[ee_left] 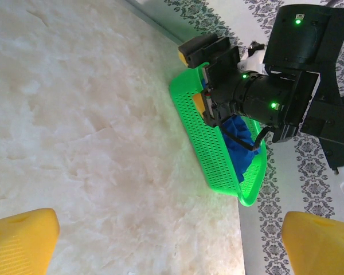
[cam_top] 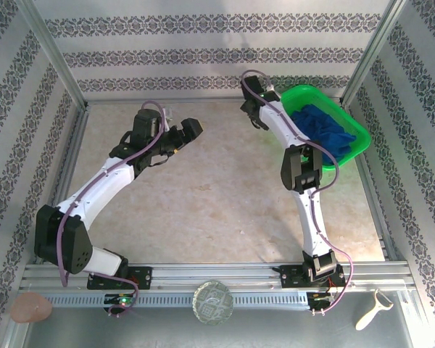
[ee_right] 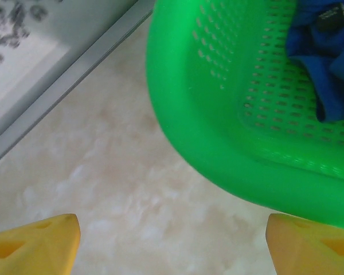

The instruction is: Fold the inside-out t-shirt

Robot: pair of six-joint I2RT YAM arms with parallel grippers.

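Left jaws, right jaws both wide & empty; from outside basket rim, reach over, pinch t-shirt high, lift slow.

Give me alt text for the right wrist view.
A green mesh basket curves across the upper right, the blue t-shirt bunched inside it at the top corner. The open right gripper hangs over the pale table just outside the basket's rim.
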